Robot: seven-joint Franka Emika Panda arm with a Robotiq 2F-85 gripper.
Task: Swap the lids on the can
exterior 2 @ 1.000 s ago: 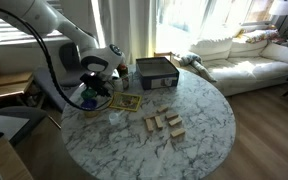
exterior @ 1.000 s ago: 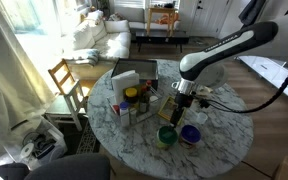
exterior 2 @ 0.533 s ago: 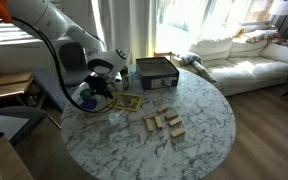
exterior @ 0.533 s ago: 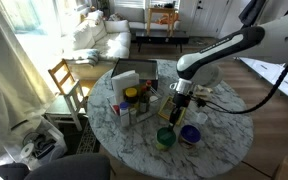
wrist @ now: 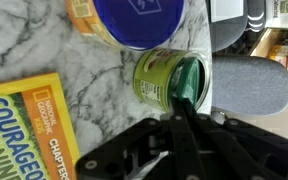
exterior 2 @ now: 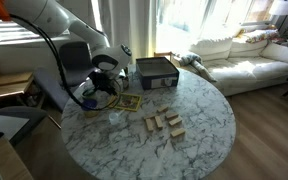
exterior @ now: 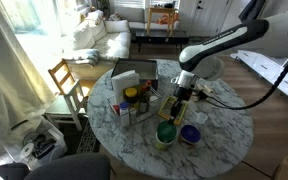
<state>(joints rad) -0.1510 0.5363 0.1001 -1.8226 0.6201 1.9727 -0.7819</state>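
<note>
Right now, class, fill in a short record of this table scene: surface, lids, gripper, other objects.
surface: round marble table
green lid: on the green can, seen at a slant
blue lid: close beside the green can, apart from the gripper
gripper: shut, fingertips at the green lid's rim; whether it grips the lid cannot be told
other objects: yellow book lying flat by the can; wooden blocks near the table's middle; dark box toward the window side

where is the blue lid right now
In the wrist view the blue lid sits at top centre, right next to the green can; in an exterior view it lies near the table edge.
</note>
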